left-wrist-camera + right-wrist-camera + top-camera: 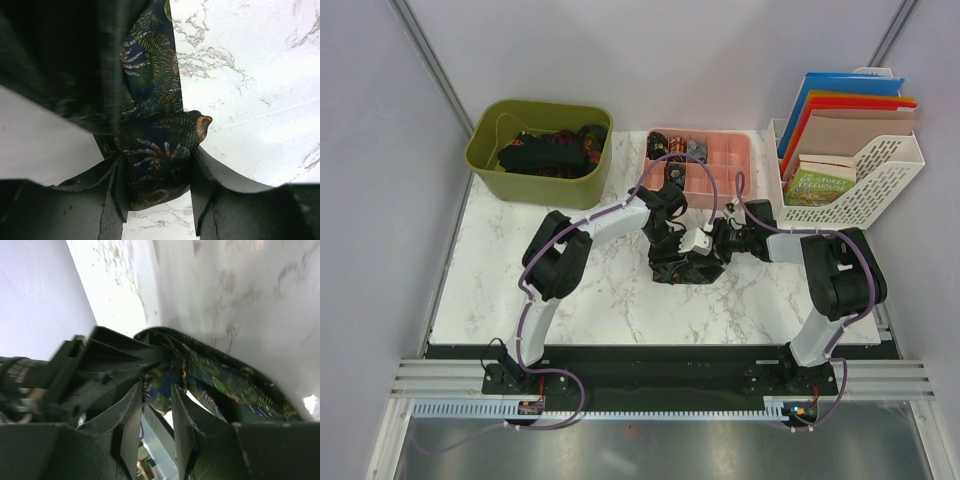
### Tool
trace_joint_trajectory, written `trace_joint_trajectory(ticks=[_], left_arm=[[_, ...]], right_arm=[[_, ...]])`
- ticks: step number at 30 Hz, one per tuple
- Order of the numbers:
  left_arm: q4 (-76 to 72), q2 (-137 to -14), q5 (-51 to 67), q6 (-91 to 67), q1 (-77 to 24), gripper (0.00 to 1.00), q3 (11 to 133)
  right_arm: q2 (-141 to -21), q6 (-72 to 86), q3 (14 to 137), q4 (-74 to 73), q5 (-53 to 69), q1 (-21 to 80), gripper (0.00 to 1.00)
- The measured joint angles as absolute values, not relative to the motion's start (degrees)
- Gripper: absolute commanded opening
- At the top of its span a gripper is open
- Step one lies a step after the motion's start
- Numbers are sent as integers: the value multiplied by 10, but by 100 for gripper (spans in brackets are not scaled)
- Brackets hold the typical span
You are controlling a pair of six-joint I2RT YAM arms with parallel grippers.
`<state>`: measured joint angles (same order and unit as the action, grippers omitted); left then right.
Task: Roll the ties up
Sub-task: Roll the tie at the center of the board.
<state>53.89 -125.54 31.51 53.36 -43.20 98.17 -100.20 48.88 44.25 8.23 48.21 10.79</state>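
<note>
On the marble table (600, 300), the fern-patterned tie (682, 268) lies bunched at centre, so we judge the rolling half-done. Our left gripper (157, 172) clamps its fabric. The right gripper (156, 397) sits slightly parted at its edge, and we cannot tell whether it grips. The next move calls for tighter winding.

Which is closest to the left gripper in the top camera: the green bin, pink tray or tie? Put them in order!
1. Tie, held in the left gripper, mid-table.
2. Pink tray, just behind it.
3. Green bin, back-left corner.

Green bin (520, 186), pink divided tray (725, 166), white file rack (895, 172) with folders (850, 96), marble table (510, 300)
</note>
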Motion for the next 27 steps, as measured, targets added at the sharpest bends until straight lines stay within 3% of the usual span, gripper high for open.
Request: trace_joint_trajectory(ticks=[11, 14, 20, 27], left_arm=[[530, -1254, 322, 514, -429, 25, 977], [526, -1253, 322, 509, -429, 26, 974], [522, -1252, 322, 500, -428, 34, 971], [514, -1244, 319, 490, -427, 48, 961]], right_arm=[[-1022, 552, 399, 151, 482, 159, 41], [-1022, 558, 399, 164, 482, 164, 34], [-1028, 552, 400, 165, 485, 164, 3], [-1039, 507, 427, 126, 495, 163, 0]])
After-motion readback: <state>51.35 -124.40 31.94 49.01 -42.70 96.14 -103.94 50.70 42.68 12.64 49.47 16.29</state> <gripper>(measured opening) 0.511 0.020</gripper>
